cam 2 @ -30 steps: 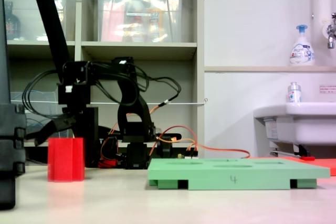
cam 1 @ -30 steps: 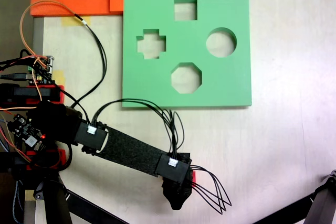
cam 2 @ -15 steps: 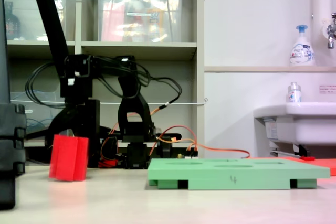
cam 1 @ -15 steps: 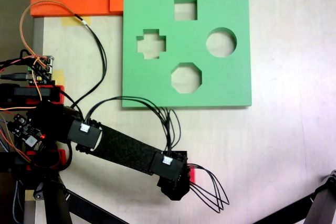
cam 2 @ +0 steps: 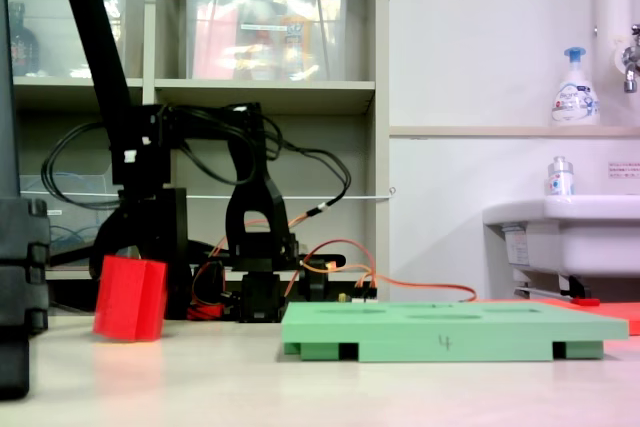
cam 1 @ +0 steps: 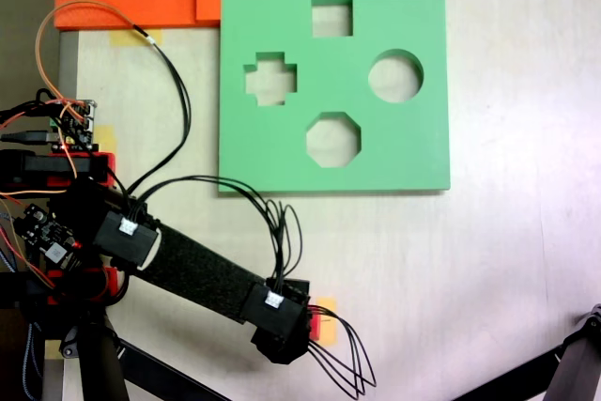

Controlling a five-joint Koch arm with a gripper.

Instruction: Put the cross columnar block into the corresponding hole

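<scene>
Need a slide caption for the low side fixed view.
Koch arm's hand over the tilted red cross block, left of the green foam board.

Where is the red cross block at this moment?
In the side fixed view the cross columnar block sits tilted at far left, left of the green board. From above, a red sliver shows under the gripper, below the board.

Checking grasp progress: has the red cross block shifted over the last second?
Yes. The cross columnar block now tilts, base lifting, where it stood upright; overhead it slid left, away from the green board.
</scene>
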